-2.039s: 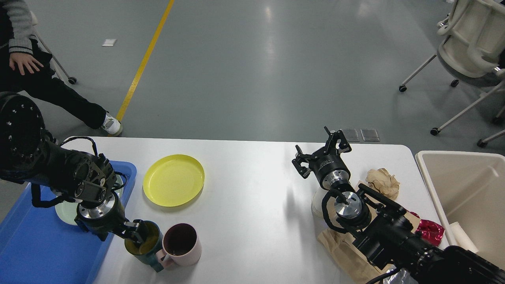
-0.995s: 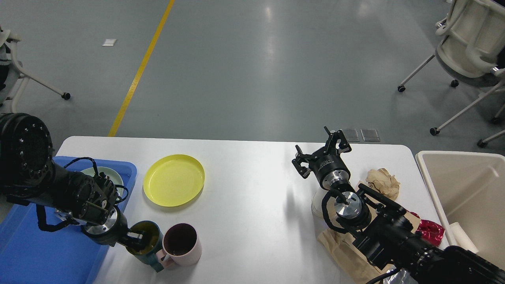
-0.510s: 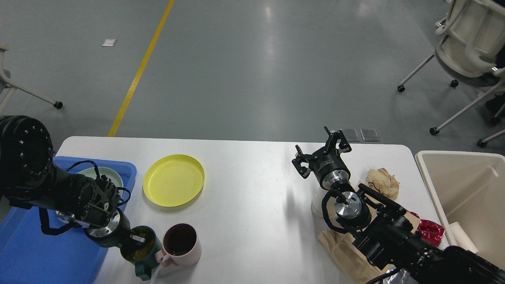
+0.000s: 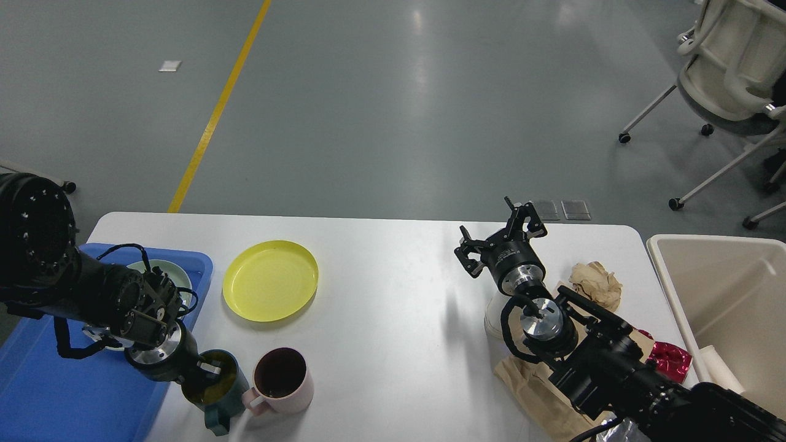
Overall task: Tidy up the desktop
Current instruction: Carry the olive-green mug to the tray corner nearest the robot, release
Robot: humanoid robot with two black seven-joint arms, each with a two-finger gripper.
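The white desktop [image 4: 393,294] holds a yellow plate [image 4: 270,280], a teal mug [image 4: 216,399] and a pink mug [image 4: 281,377] near the front left. My left gripper [image 4: 207,371] is shut on the teal mug's rim, one finger inside it, right beside the blue tray [image 4: 55,393]. The teal mug stands a little apart from the pink mug. My right gripper [image 4: 500,236] is open and empty, held above the desktop right of centre.
A pale green plate [image 4: 161,269] lies in the blue tray. Crumpled brown paper [image 4: 594,282], a red wrapper [image 4: 670,356], a brown paper bag [image 4: 537,393] and a white object [image 4: 491,314] lie around my right arm. A beige bin [image 4: 724,294] stands at the right.
My left gripper has drawn the teal mug left and nearer, away from the pink mug, and turned it. The person at the far left has left the view. My right arm has not moved.
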